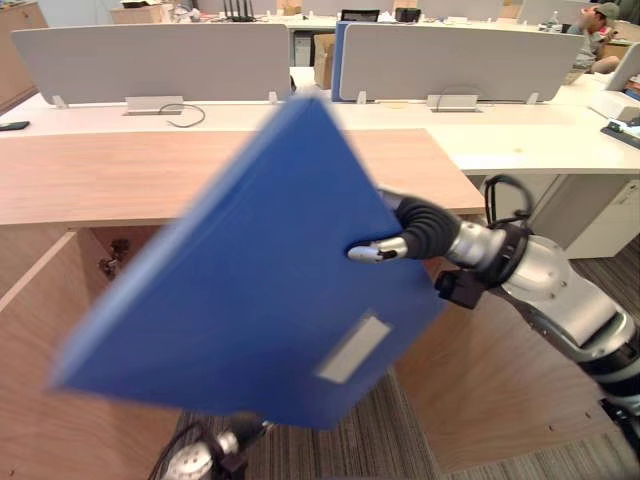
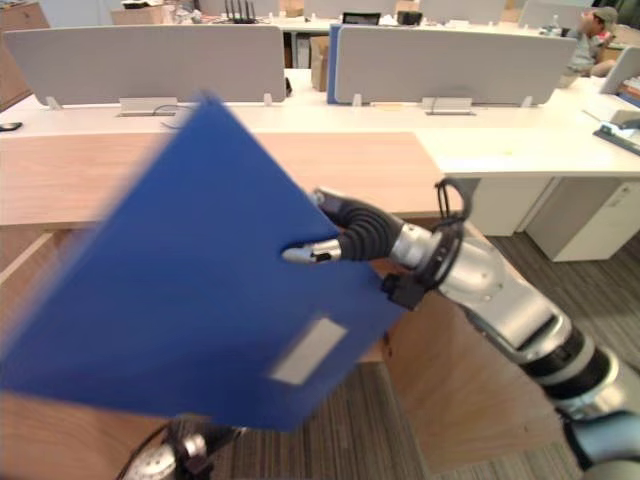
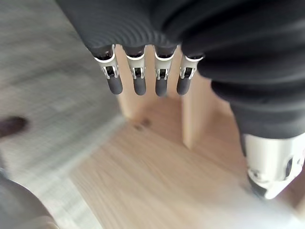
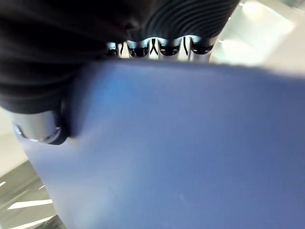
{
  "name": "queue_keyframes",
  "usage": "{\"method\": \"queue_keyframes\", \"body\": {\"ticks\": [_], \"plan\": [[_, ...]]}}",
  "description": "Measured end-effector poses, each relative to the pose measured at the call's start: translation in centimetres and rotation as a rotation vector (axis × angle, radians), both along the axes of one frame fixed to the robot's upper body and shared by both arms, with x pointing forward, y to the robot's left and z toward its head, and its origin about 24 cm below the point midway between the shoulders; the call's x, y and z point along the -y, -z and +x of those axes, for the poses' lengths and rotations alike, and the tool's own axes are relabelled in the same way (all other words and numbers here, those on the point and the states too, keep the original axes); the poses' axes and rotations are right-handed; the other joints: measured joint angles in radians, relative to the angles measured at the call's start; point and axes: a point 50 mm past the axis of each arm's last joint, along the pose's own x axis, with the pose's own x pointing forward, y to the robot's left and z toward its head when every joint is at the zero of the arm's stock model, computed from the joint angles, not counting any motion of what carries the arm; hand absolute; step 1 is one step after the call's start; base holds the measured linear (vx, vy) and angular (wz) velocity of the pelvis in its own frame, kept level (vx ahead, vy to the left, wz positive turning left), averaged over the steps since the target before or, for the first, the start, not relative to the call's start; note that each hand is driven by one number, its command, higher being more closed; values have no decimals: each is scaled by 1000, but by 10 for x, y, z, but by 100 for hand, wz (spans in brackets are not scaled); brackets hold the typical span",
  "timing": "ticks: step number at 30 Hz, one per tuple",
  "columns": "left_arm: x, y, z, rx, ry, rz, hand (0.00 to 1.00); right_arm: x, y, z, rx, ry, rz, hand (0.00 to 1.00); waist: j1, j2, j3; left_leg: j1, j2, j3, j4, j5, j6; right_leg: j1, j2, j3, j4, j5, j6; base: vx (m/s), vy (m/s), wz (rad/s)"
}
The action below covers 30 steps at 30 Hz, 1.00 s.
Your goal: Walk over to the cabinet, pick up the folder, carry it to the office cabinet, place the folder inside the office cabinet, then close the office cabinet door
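One long white desk (image 1: 520,140) runs across the back from 9 to 3 o'clock. It carries two grey divider panels, one at 11 o'clock (image 1: 150,60) and one at 1 o'clock (image 1: 450,60). Just in front of it is one wooden cabinet (image 1: 120,175), its flat top reaching from 9 o'clock to past the middle. Two wooden doors stand swung open below the top, one at 8 o'clock (image 1: 40,380) and one at 4 o'clock (image 1: 490,390), over grey striped carpet (image 1: 400,440).

One blue folder (image 1: 250,300) fills the centre. It is held in the air in front of the cabinet's open front, tilted with one corner at 12 o'clock and its lowest corner near 6.

The right hand (image 1: 420,230) comes in from 4 o'clock and grasps the folder's 3 o'clock edge, with the thumb (image 1: 375,252) pressed on the near face and the fingers (image 4: 157,47) behind the cover.

The left hand (image 3: 161,76) hangs low over a wooden panel, fingers straight and relaxed, holding nothing.

One person (image 1: 600,40) sits at 2 o'clock, far back.

One pale rectangular label (image 1: 352,350) is on the folder's face toward 5 o'clock, too blurred to read.

One looped cable (image 1: 185,115) and one small dark flat object (image 1: 12,125) lie on the desk at 10 o'clock.
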Motion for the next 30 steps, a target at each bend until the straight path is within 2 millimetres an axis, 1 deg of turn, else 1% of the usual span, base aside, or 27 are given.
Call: {"method": "queue_keyframes", "body": {"ticks": [1,2,3,4,5,6,7,8,9,10,11,12,13,14,15,16,18,20,21,22,23,24,26,27,28,29,30], "plan": [[-6,8,-11,-59,-73,29,0,-4,1,-6,44,-15,5,100,-1,-1,-3,1,1,0,0,-1,0,1,1,0,0,0,0,0,0,0],[-14,17,-31,-150,-196,74,0,-11,7,-14,91,-46,-6,100,-2,-5,-7,1,1,0,1,-1,0,1,1,0,0,0,-1,0,0,0],[-17,20,-41,-186,-235,93,0,-14,12,-15,92,-55,-21,100,-2,-8,-9,1,1,-1,1,-1,0,1,1,0,0,0,-1,-44,-32,2],[-25,25,-65,-275,-288,150,0,-22,32,-12,59,-51,-97,100,0,-17,-13,1,1,-1,2,0,0,2,1,0,0,0,-1,-45,-25,2],[-27,26,-73,-300,-294,170,0,-24,41,-10,37,-50,-127,100,2,-20,-14,1,2,-1,2,0,0,3,1,0,0,0,-1,-49,-25,2],[-31,26,-82,-331,-305,198,0,-27,54,-8,1,-47,-175,100,5,-25,-14,1,2,-2,2,0,0,3,2,0,0,0,-1,-49,-25,3],[-36,26,-96,-375,-333,232,0,-30,76,-4,-63,-47,-261,100,7,-32,-10,1,2,-3,2,0,0,3,2,0,0,0,-1,-49,-24,3],[-38,26,-101,-390,-356,238,0,-31,85,-2,-90,-48,-296,100,8,-34,-7,1,2,-3,2,0,0,3,2,0,0,0,-1,-60,-28,2],[-41,25,-107,-406,-389,247,0,-32,98,0,-127,-44,-349,100,9,-36,-5,0,2,-4,2,0,1,3,1,0,0,0,-2,-47,-22,2],[-43,25,-111,-419,-424,249,0,-31,116,4,-176,-28,-418,100,13,-37,-2,-1,2,-6,2,0,1,2,1,0,0,0,-2,-43,-22,3],[-44,25,-112,-420,-440,248,0,-29,124,6,-202,-14,-451,100,16,-37,0,-2,1,-7,2,0,1,2,1,-1,0,0,-2,-34,-20,3],[-43,25,-112,-419,-462,245,0,-23,142,11,-257,23,-509,100,25,-35,9,-3,1,-8,2,1,1,1,0,-1,0,0,-2,0,0,0],[-42,26,-111,-415,-465,243,0,-20,149,14,-282,45,-534,100,30,-36,14,-5,0,-9,3,1,2,0,0,-2,0,0,-2,-35,-19,6],[-39,26,-106,-406,-465,234,0,-15,163,21,-303,102,-588,100,35,-32,26,-15,-1,-16,6,2,3,-6,-2,-6,0,0,-2,-39,-20,8],[-36,27,-99,-392,-461,223,0,-11,175,30,-315,157,-637,100,37,-33,39,-21,-3,-21,7,5,4,-11,-3,-9,0,1,-3,-38,-21,11],[-34,28,-95,-383,-450,220,0,-9,182,34,-325,184,-659,100,37,-32,52,-24,-3,-26,10,5,4,-11,-4,-13,1,1,-3,-39,-27,20],[-32,26,-71,-315,-416,216,0,-3,208,51,-351,293,-766,100,42,-32,100,-58,-3,-44,40,4,4,-33,-10,-31,13,1,-3,-40,-28,23],[-30,24,-49,-250,-392,214,0,-2,212,67,-321,356,-820,100,50,-24,160,-115,2,-47,122,-26,6,-64,-13,-32,42,1,-3,-71,-3,6],[-27,21,-31,-199,-371,207,0,-2,207,82,-284,406,-843,100,57,-6,219,-186,19,-51,245,-78,7,-96,-11,-32,80,-1,-5,-162,20,4],[-23,19,-19,-167,-366,199,0,-1,202,92,-260,443,-849,100,61,18,257,-245,36,-57,339,-116,9,-125,-4,-34,116,-7,-11,-204,31,1],[-21,17,-8,-131,-367,198,0,-1,193,105,-231,493,-843,100,66,45,300,-305,55,-61,434,-153,14,-169,2,-37,176,-29,-15,-186,43,3],[-21,14,2,-97,-376,198,0,-2,184,117,-216,544,-813,100,68,61,345,-344,64,-69,498,-176,16,-207,1,-40,245,-60,-14,-163,50,7],[-21,10,11,-54,-381,199,0,2,171,131,-240,622,-723,100,70,72,384,-413,71,-83,595,-211,23,-291,-11,-49,385,-122,-10,-150,42,15],[-18,8,15,-34,-388,191,0,7,161,137,-264,672,-637,100,76,71,393,-471,73,-87,672,-244,26,-366,-27,-51,506,-178,-6,-144,21,12],[-16,8,16,-31,-386,185,0,10,154,140,-274,694,-587,100,81,71,399,-495,73,-88,714,-263,29,-398,-36,-51,564,-206,-5,-174,26,10],[-11,8,18,-25,-385,169,0,15,140,146,-294,736,-469,100,92,71,414,-535,73,-88,797,-300,33,-452,-53,-44,671,-257,-3,-136,27,6],[-8,8,18,-24,-390,157,0,17,133,148,-302,750,-406,100,94,72,420,-553,73,-89,835,-317,34,-473,-58,-41,716,-279,-1,-149,38,6]]}}
